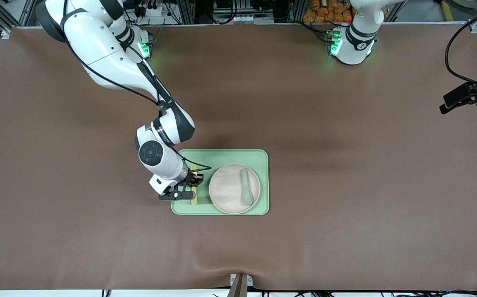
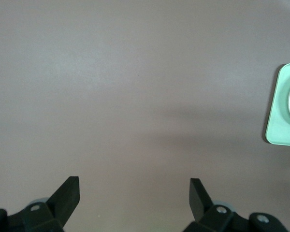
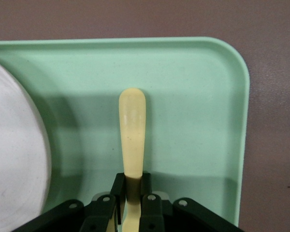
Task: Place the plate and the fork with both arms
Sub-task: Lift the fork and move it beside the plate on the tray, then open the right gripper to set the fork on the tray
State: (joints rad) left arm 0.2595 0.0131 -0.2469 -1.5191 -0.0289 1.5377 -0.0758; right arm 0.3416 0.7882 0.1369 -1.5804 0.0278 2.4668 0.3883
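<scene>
The pale yellow fork [image 1: 193, 201] is in my right gripper [image 1: 189, 186], which is shut on it low over the light green tray [image 1: 222, 153], beside the plate, toward the right arm's end. In the right wrist view the fingers [image 3: 117, 186] clamp the fork [image 3: 132, 125] near its middle, its handle pointing away over the tray [image 3: 193, 96]. I cannot tell if the fork touches the tray. The beige-pink plate [image 1: 226, 189] lies on the tray and also shows in the right wrist view [image 3: 14, 159]. My left gripper [image 2: 134, 186] is open and empty, high over bare table, waiting.
A teal-green spoon [image 1: 245, 187] lies on the plate. The brown mat [image 1: 345, 206] covers the table. The left wrist view shows a tray corner [image 2: 280, 121] far off. A grey metal bracket [image 1: 239, 284] sits at the table edge nearest the front camera.
</scene>
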